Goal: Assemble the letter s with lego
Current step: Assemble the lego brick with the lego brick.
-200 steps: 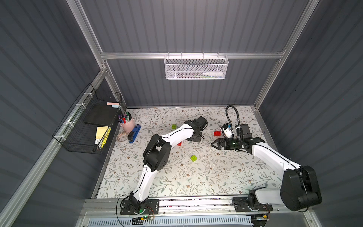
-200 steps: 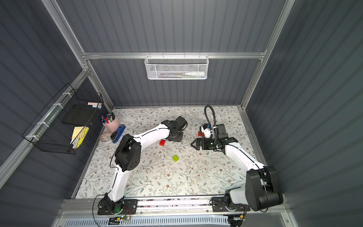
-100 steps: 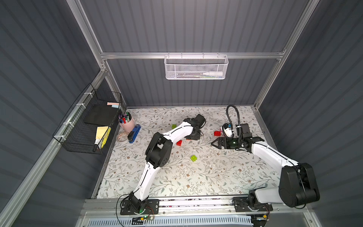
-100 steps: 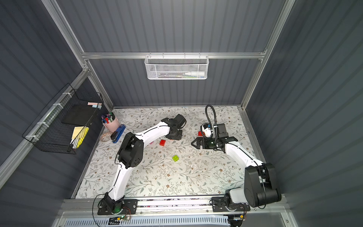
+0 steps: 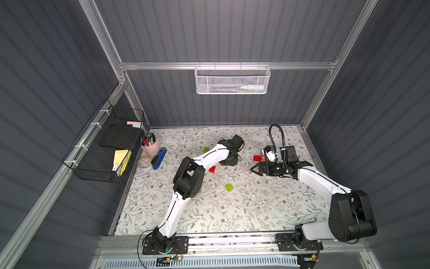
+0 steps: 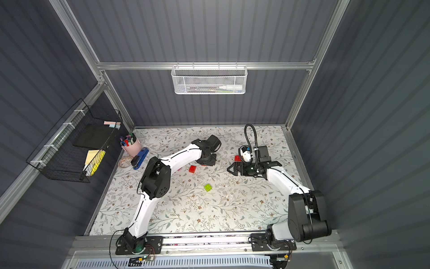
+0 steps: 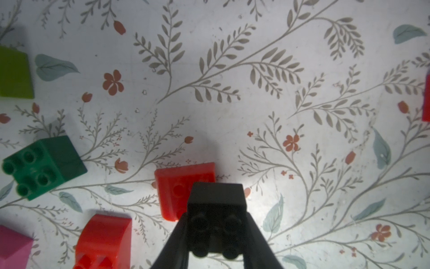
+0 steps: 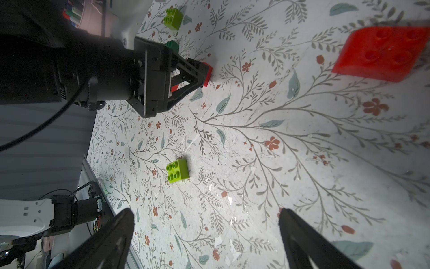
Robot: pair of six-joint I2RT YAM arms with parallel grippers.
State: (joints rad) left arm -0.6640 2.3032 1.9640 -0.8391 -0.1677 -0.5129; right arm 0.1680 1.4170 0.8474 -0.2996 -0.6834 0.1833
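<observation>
Down at the tip of the left gripper (image 7: 216, 219), a black brick (image 7: 216, 198) sits clamped between the two fingers, its studded face turned back toward the wrist. Just past it, partly hidden behind the black one, a red brick (image 7: 179, 186) lies flat on the floral table (image 7: 256, 81); I can't tell from where I stand whether the two are touching. Off to one side of that gripper is a loose scatter: a dark green brick (image 7: 44, 165) with four studs showing, a second red brick (image 7: 104, 237) with a rounded back closer in toward the wrist, a pink brick (image 7: 14, 246) beside that at the edge of sight, and farther out a lime green brick (image 7: 14, 72).

Across from it, the right gripper (image 8: 207, 214) hangs over the tabletop with its fingers spread wide and nothing between them. Ahead of those fingers, well apart from them, a second lime green brick (image 8: 177, 170) rests alone, studs showing. Off to the side of the right gripper, near its wrist, a third red brick (image 8: 381, 53) lies with its round studs showing. In both top views the two grippers stand near each other over the far half of the table, the left one on the side nearer the blue stapler (image 5: 160, 158) and the pink pen cup (image 5: 150, 146) by the wall.
</observation>
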